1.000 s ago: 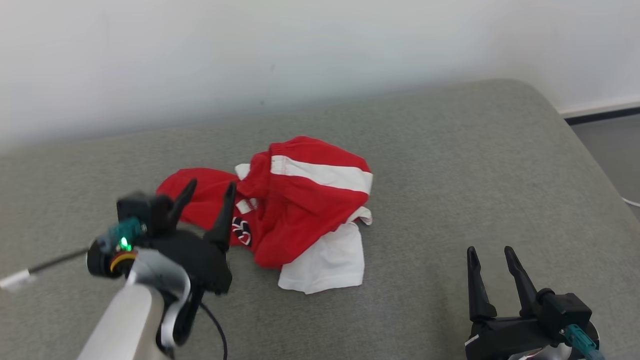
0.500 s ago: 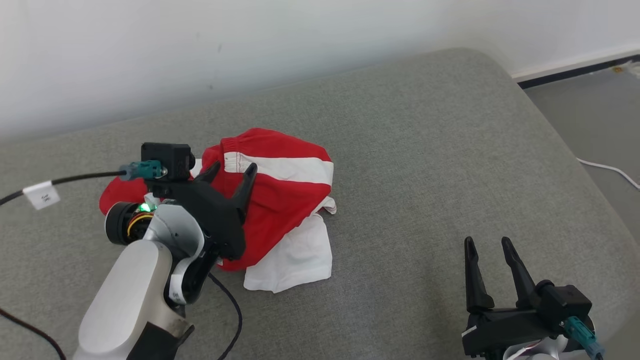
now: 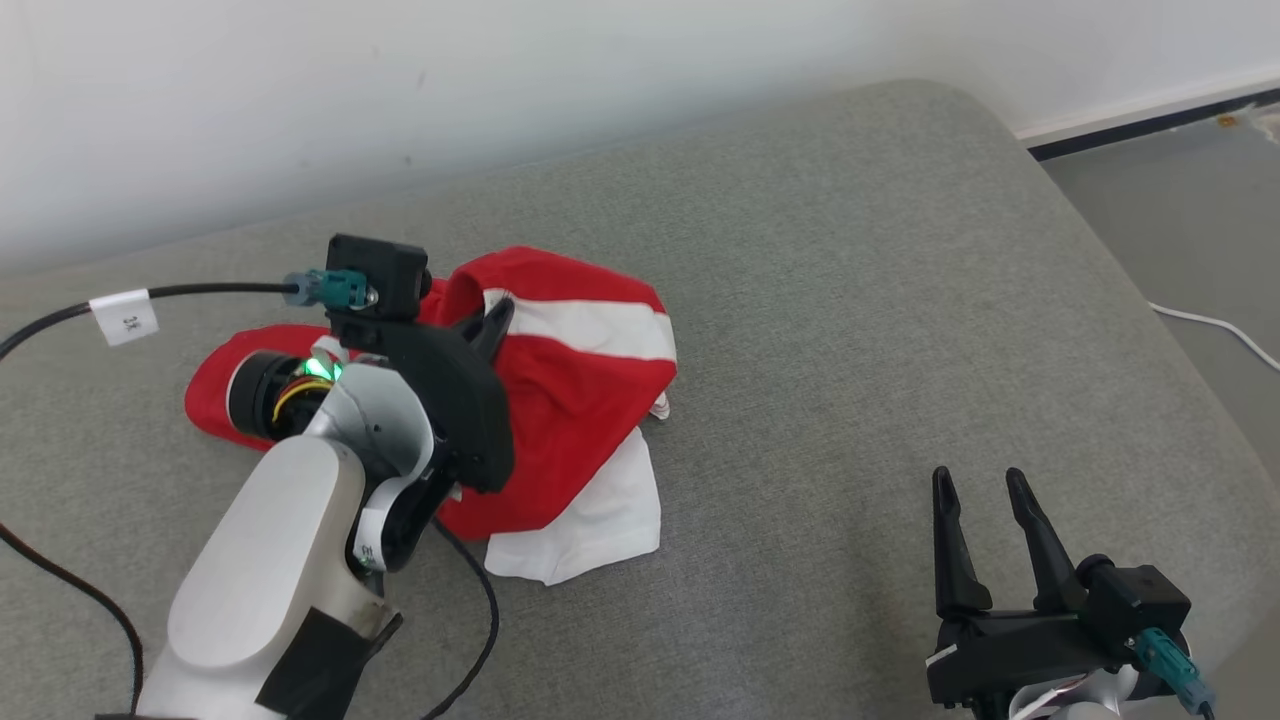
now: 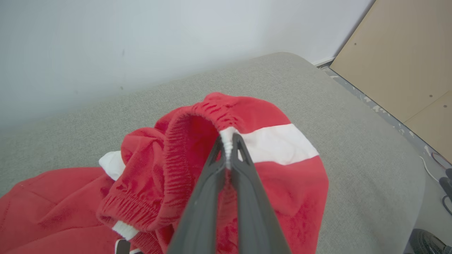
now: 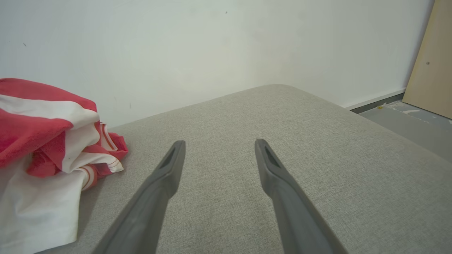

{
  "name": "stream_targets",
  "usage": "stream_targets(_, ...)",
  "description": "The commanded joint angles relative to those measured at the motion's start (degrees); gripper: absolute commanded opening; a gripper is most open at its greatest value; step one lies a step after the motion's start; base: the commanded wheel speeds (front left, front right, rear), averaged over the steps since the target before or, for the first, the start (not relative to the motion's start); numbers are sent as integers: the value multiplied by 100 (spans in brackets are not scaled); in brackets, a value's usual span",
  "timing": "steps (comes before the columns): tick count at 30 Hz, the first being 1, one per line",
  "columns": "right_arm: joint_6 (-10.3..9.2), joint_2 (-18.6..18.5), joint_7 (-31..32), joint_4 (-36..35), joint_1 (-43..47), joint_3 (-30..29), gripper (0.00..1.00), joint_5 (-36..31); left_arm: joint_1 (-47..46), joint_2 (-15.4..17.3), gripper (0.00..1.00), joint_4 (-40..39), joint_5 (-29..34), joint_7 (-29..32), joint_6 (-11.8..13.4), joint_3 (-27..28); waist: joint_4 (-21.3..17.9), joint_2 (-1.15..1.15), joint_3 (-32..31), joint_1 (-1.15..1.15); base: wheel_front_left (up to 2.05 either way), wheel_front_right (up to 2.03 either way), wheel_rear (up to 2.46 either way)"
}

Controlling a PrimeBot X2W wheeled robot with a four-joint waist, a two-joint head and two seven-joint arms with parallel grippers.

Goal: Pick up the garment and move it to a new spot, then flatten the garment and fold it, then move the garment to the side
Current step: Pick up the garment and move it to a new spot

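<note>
The garment (image 3: 580, 380) is a crumpled red piece with a white stripe, on top of a red-and-white one, lying left of centre on the grey cushion (image 3: 850, 300). My left gripper (image 3: 490, 318) reaches over it and is shut on its elastic waistband; in the left wrist view the left gripper (image 4: 229, 141) pinches the white edge of the garment (image 4: 275, 165) between its tips. My right gripper (image 3: 985, 480) stands open at the lower right, apart from the cloth. In the right wrist view the right gripper (image 5: 219, 143) is empty, with the garment (image 5: 42, 141) to its left.
A white wall (image 3: 500, 90) runs behind the cushion. The cushion's rounded right edge drops to a grey floor (image 3: 1180, 210) with a white cable (image 3: 1215, 325). A tan board (image 4: 406, 60) leans at the right. Black cables (image 3: 470, 620) trail from my left arm.
My left gripper moved forward over the garment and closed on its waistband. The head camera shifted, so the whole scene slid. The right gripper stayed open in place.
</note>
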Motion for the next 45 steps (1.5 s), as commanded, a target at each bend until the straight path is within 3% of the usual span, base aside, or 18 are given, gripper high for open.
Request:
stream_targets(1,-12,7,-3,-3,11,-18,100,14,-110,-26,0,-77,-11,-98,-15,8,74,-1,-14,-1,0,0,0)
stream_targets(6,-12,8,-3,-23,42,-14,100,-66,-373,-179,0,-264,-150,-355,-125,74,331,-1,-104,-1,0,0,0)
stream_targets(9,-12,10,-3,-41,105,10,100,-123,-607,-113,0,-408,-134,-413,-192,106,561,-1,-192,-1,0,0,0)
stream_targets(19,-12,7,-3,-54,308,191,100,-168,-1333,665,0,-1056,118,-263,-112,515,1496,-1,-486,-1,0,0,0)
stream_targets(27,-12,8,-3,-119,339,475,100,-71,-1604,1448,0,-1000,349,-107,-34,856,2095,-1,-455,-1,0,0,0)
stream_targets(35,-12,6,-3,-177,171,713,100,-64,-1212,2224,0,-595,686,-479,179,1278,2222,-1,-88,-1,0,0,0)
stream_targets(40,-12,7,-3,-212,39,786,100,-135,-837,2425,0,-194,624,-764,300,1526,2128,-1,216,-1,0,0,0)
stream_targets(45,-12,7,-3,-229,-164,838,100,-225,-281,2265,0,465,325,-1147,497,1884,1919,-1,572,-1,0,0,0)
